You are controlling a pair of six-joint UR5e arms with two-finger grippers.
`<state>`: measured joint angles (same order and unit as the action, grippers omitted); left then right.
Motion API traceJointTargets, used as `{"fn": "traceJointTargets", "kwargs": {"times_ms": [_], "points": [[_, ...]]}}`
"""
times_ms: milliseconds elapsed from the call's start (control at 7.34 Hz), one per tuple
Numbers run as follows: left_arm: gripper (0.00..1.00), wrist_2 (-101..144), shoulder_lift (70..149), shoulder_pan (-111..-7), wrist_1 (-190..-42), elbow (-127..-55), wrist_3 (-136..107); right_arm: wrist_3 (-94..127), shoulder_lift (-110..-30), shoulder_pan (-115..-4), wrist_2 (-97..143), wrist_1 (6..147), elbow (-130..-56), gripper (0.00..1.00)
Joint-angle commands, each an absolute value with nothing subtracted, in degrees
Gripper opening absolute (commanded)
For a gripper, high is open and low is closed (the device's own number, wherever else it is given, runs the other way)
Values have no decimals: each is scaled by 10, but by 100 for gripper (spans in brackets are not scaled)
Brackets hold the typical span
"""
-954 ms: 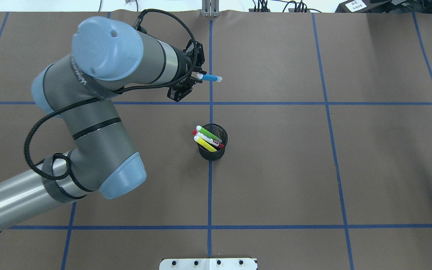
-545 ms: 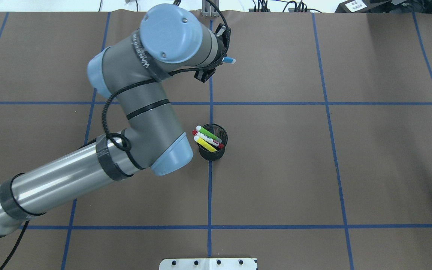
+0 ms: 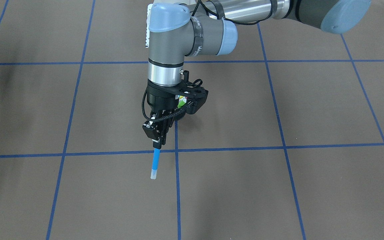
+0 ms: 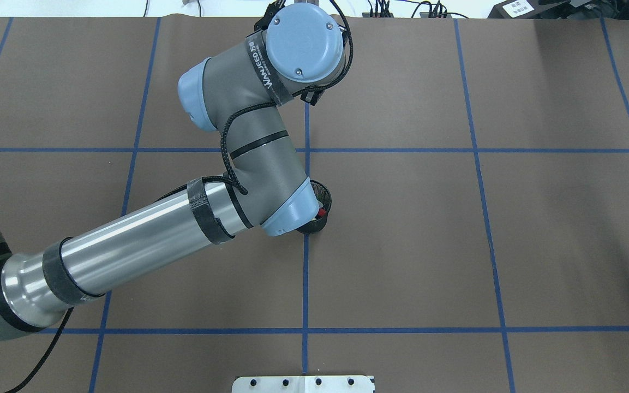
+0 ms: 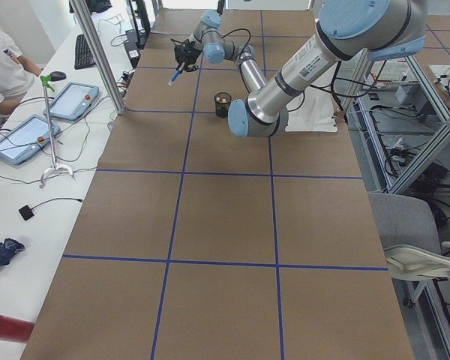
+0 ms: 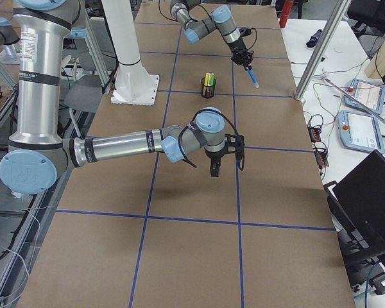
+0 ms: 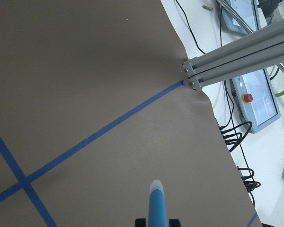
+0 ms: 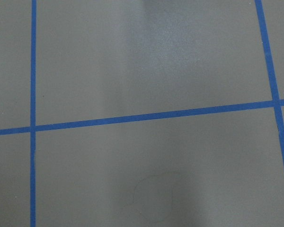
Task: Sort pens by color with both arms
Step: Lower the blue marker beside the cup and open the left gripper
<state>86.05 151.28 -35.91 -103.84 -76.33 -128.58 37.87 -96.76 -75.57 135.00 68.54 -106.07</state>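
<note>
Left arm's black two-finger gripper (image 3: pixel 157 141) has swung from the black mesh cup (image 6: pixel 208 88) to the brown table's (image 3: pixel 278 186) far edge, holding the slim blue marker pen (image 3: pixel 155 163) above the surface. A drop-off looks next. Right gripper (image 6: pixel 228 168): can't tell.

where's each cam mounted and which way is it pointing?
Front-facing: across the table, facing robot, steeply down; left claw gripping blue pen.
Overhead: behind robot, down; left arm hides most of mesh cup.
Exterior left: table end, lengthwise; left arm nearest.
Exterior right: opposite end; right arm, right claw nearest.
Left wrist: along pen toward table edge; claw tips show.
Right wrist: straight down at table, no robot.
Shared: both side views show pen and cup.
</note>
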Motion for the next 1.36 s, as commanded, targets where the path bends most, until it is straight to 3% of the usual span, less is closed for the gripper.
{"fn": "traceJointTargets", "kwargs": {"times_ms": [0,1226], "points": [[0,858,1520,-349,-1041,-729,-1297,379,-968,-755,1350,686,-1060,99],[0,855,1537,-316,-1110,-657,-1363,380,-968,-755,1354,685,-1056,99]]}}
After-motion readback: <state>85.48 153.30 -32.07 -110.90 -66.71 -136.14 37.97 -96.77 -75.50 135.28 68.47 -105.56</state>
